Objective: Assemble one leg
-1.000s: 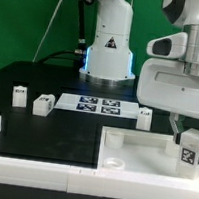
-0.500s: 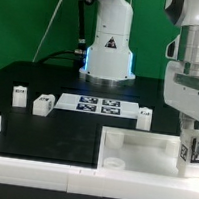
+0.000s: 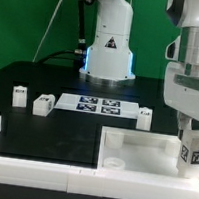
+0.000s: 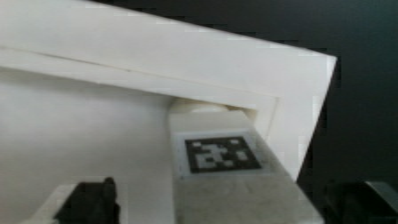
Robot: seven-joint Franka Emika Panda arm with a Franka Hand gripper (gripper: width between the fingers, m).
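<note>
Exterior view: the gripper (image 3: 191, 149) hangs at the view's right, open around the leg (image 3: 192, 152), a small white block with a black-and-white tag on its face. The leg sits low over the right end of the large white panel (image 3: 131, 152), near the panel's raised rim. In the wrist view the leg (image 4: 222, 150) stands between the dark fingers (image 4: 89, 200), its end at a corner of the panel (image 4: 107, 110). Far off on the black table (image 3: 53, 132) lie the marker board (image 3: 99, 107) and three loose pegs (image 3: 42, 104).
</note>
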